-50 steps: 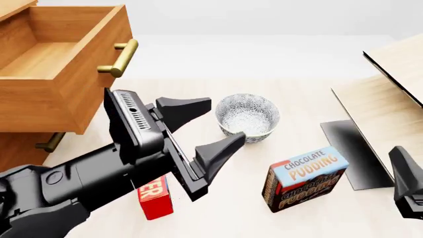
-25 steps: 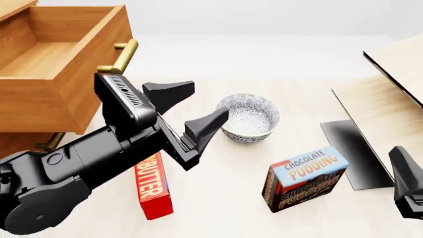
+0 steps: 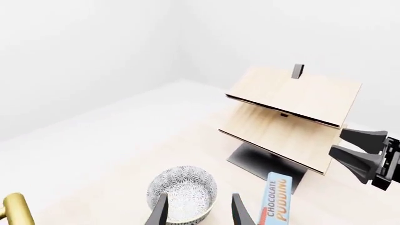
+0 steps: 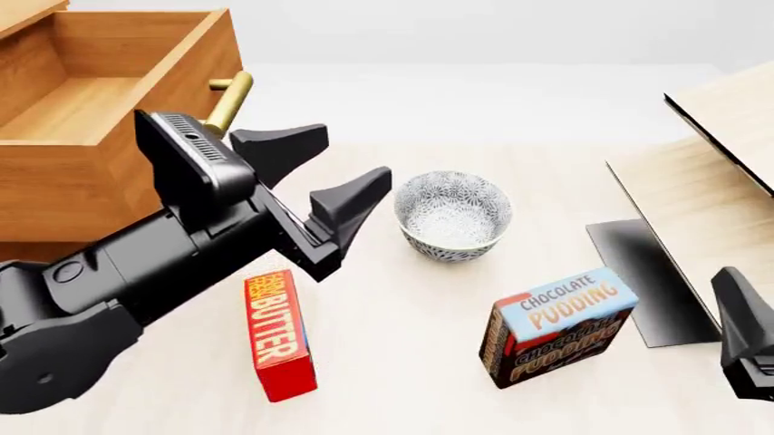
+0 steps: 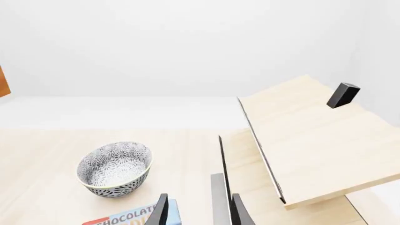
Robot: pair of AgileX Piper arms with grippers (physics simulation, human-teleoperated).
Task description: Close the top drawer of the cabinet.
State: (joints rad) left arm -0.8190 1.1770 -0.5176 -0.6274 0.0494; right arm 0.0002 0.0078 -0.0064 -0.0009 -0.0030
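The top drawer [image 4: 91, 118] stands pulled out of the cabinet [image 4: 27, 252] at the upper left, empty inside, with its brass handle [image 4: 227, 98] on the front. My left gripper [image 4: 353, 152] is open just right of and below that handle, its fingers pointing toward the bowl, holding nothing. In the left wrist view the handle [image 3: 17, 211] shows at the frame's edge beside the open gripper [image 3: 196, 212]. My right gripper [image 5: 198, 212] is open and empty at the table's near right; only part of it shows in the front view.
A patterned bowl [image 4: 454, 216] sits mid-table. A red butter box [image 4: 278, 333] lies below the left arm. A chocolate pudding box [image 4: 559, 326] stands near the right. A pale wood structure [image 4: 713, 172] with a black edge fills the right side.
My left gripper has moved up and to the left, closer to the drawer's brass handle, uncovering the butter box. The right gripper has not moved.
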